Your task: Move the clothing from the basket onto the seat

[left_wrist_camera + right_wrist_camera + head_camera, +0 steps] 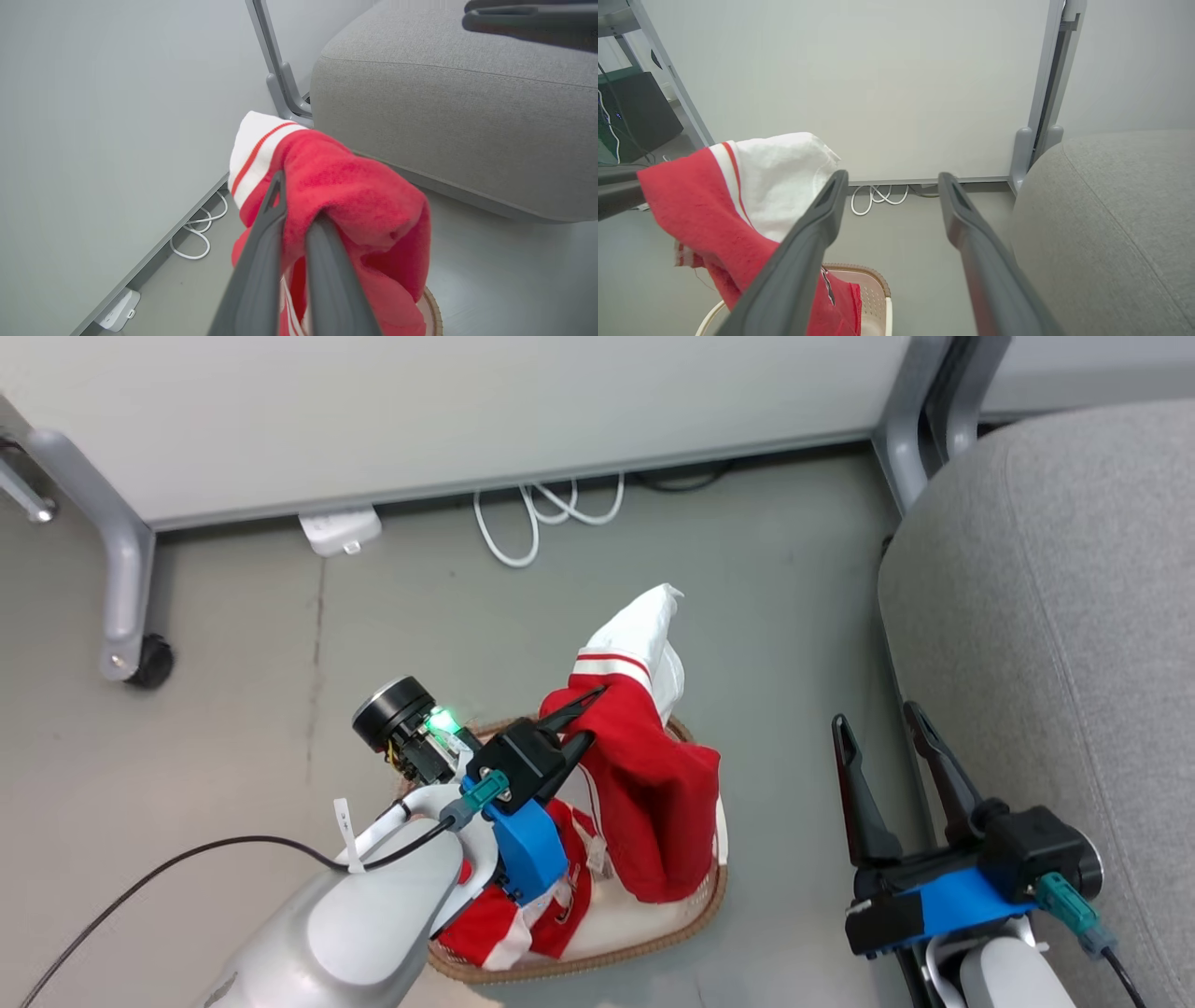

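Observation:
My left gripper [590,714] is shut on a red garment [653,775] with a white, red-striped end, held up above the basket [695,910]. The left wrist view has the cloth [345,186] draped over the right finger's tip only. More red and white clothing [509,919] lies in the cream basket with its brown rim. The grey seat [1055,616] stands to the right. My right gripper [878,719] is open beside the seat's edge, with nothing between its fingers; the right wrist view has the hanging garment [714,196] to its left and the basket [873,289] below.
A pale partition panel [448,411] on grey wheeled legs [126,607] stands behind the basket. White cables [541,513] and a white power block [341,530] lie on the grey floor under it. Another grey post [901,439] stands by the seat's back corner.

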Robot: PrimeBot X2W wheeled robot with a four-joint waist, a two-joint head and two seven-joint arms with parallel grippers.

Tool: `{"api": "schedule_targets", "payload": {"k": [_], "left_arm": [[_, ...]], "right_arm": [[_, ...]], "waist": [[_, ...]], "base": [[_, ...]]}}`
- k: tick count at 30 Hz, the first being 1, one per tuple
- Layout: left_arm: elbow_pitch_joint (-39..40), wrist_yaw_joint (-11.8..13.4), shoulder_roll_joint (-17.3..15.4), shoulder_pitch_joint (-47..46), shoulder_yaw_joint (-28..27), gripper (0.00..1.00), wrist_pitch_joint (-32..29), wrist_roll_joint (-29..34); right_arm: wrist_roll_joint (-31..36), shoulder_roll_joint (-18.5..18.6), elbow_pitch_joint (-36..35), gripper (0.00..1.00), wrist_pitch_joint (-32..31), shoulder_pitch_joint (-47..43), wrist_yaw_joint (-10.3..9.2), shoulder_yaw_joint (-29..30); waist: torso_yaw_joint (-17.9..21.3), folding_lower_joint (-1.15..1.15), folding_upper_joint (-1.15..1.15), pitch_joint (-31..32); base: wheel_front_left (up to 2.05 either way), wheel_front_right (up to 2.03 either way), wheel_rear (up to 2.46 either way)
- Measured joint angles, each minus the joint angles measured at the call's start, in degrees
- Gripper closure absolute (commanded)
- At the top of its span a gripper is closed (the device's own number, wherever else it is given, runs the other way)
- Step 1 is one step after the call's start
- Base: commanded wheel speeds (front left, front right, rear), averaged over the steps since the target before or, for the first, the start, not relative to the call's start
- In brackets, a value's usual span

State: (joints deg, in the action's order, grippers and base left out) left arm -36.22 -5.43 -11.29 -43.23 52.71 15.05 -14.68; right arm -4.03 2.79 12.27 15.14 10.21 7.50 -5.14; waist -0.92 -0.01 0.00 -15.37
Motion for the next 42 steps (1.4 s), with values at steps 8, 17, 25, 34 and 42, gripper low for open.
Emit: {"api": "schedule_targets", "payload": {"k": [8,17,25,34,42], "left_arm": [[0.8,-0.7,2.9,1.1,-2.1,1.0,0.0,-0.5],[0.7,-1.4,4.5,1.1,-2.3,1.0,0.0,-1.4],[0.6,-1.8,4.7,0.8,-1.9,1.0,0.0,-2.3],[0.2,-1.8,4.9,0.8,-1.4,1.0,0.0,-2.8],[0.0,-1.9,5.0,0.8,-1.3,1.0,0.0,-2.8]], "right_arm": [[-0.3,0.0,1.1,0.0,0.0,-4.7,0.0,0.3],[-1.2,0.0,1.3,0.0,0.0,-9.5,0.0,0.4],[-1.1,0.0,0.8,0.0,0.0,-11.0,0.0,0.5],[0.1,0.0,0.3,0.0,0.0,-11.1,0.0,-2.4],[3.0,0.1,-0.1,0.0,0.0,-8.6,0.0,-7.9]], "waist": [[-1.7,0.0,0.0,7.3],[-2.5,0.0,0.0,14.3],[-3.1,0.01,0.0,16.1],[-3.3,0.02,0.0,16.3],[-3.3,0.02,0.0,16.0]], "base": [[0.0,0.0,0.0],[0.0,0.0,0.0],[0.0,0.0,0.0],[0.0,0.0,0.0],[0.0,0.0,0.0]]}}
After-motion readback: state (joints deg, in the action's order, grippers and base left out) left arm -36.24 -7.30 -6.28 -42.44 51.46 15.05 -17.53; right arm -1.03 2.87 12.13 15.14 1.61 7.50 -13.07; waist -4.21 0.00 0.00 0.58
